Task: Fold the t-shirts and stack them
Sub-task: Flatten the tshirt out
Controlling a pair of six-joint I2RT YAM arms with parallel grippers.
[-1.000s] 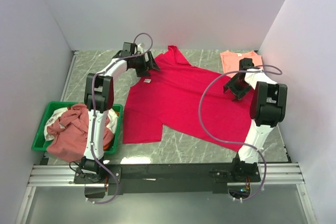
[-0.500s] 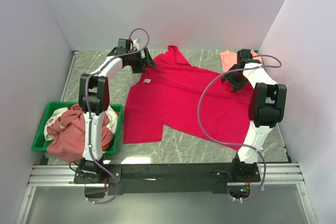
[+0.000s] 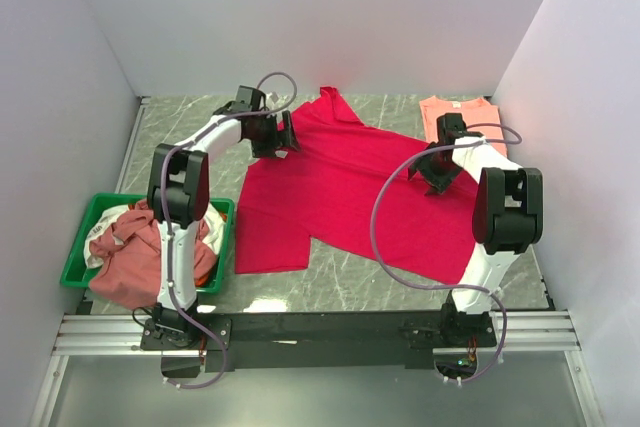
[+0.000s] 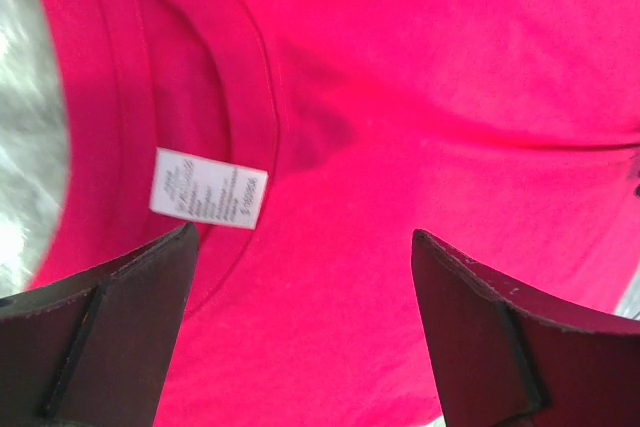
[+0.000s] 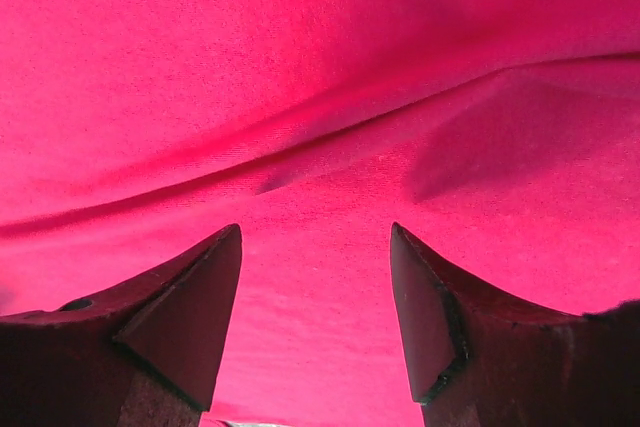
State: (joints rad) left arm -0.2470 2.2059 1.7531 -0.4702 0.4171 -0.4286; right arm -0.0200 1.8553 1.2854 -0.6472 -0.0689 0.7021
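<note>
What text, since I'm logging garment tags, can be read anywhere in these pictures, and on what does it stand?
On the white sewn-in label inside the collar of the crimson-red cloth t-shirt: several lines of small grey print, too blurred to read.
No other word, brand, number or sign shows in any view.

The neck label (image 4: 208,188) on the crimson t-shirt (image 4: 430,97) carries print too blurred to read.
</note>
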